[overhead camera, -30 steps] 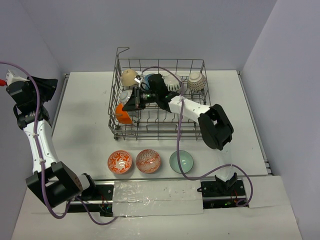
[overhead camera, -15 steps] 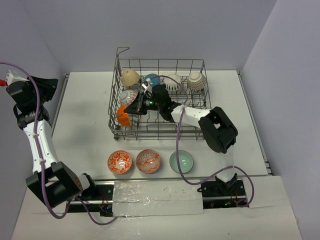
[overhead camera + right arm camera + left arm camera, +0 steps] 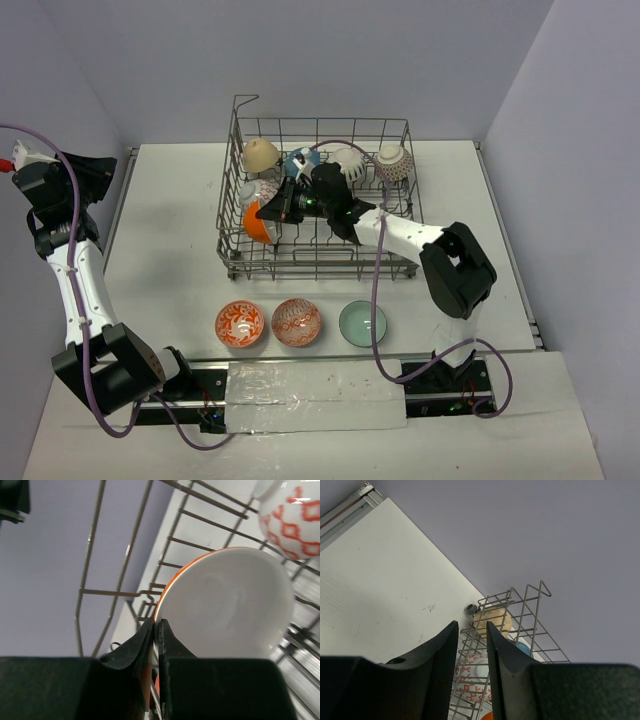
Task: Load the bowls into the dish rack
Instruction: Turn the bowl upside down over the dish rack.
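The right gripper [image 3: 156, 626] has its jaws pinched shut on the rim of the plain orange bowl [image 3: 225, 605]. The bowl is held on edge inside the dish rack [image 3: 320, 270], at the end of the rack nearest the left edge of the bench [image 3: 170, 230]. From the jaws the bowl reaches toward the rack's left wall, its white inside facing the wrist. A red-diamond patterned bowl [image 3: 292, 520] sits just beyond it. Whether the bowl touches the tines I cannot tell. The next move likely turns on that tilt, since the rim must line up with a gap between tines before release. The left gripper [image 3: 472, 626] hangs near the bench's far left corner, well away, jaws apart with nothing between them. Three bowls [image 3: 296, 322] sit in a row along the near edge.
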`<action>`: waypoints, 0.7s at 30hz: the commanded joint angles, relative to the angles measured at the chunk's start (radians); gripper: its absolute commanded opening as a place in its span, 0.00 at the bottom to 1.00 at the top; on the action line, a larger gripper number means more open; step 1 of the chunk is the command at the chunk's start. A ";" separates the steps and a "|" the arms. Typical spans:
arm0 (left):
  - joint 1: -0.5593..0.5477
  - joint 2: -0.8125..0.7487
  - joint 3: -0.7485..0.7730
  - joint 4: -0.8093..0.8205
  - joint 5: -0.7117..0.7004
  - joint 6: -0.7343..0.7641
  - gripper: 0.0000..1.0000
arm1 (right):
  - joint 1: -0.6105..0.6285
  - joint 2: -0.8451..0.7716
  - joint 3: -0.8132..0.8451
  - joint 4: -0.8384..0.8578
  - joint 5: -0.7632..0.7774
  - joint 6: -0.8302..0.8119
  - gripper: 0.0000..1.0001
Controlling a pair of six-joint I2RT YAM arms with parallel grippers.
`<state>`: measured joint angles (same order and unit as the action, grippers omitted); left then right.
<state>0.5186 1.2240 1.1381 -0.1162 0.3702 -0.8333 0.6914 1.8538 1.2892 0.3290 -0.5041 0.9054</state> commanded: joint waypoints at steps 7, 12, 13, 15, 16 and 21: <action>-0.012 -0.004 -0.005 0.044 0.012 -0.001 0.34 | -0.001 -0.064 0.035 -0.154 0.055 -0.152 0.00; -0.014 -0.003 -0.005 0.044 0.010 0.000 0.34 | -0.003 -0.058 0.021 -0.084 0.041 -0.116 0.00; -0.014 -0.003 -0.005 0.044 0.013 0.000 0.34 | 0.000 -0.057 0.022 -0.076 0.042 -0.112 0.00; -0.014 -0.004 -0.005 0.044 0.015 0.000 0.34 | 0.000 -0.061 0.028 -0.058 0.041 -0.099 0.00; -0.014 -0.003 -0.005 0.044 0.013 0.000 0.34 | 0.000 -0.059 0.032 -0.053 0.041 -0.094 0.00; -0.014 -0.003 -0.005 0.044 0.012 0.000 0.34 | 0.005 -0.048 0.039 0.004 0.022 -0.045 0.00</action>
<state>0.5079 1.2240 1.1370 -0.1162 0.3698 -0.8333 0.6914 1.8282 1.2961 0.2276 -0.4683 0.8238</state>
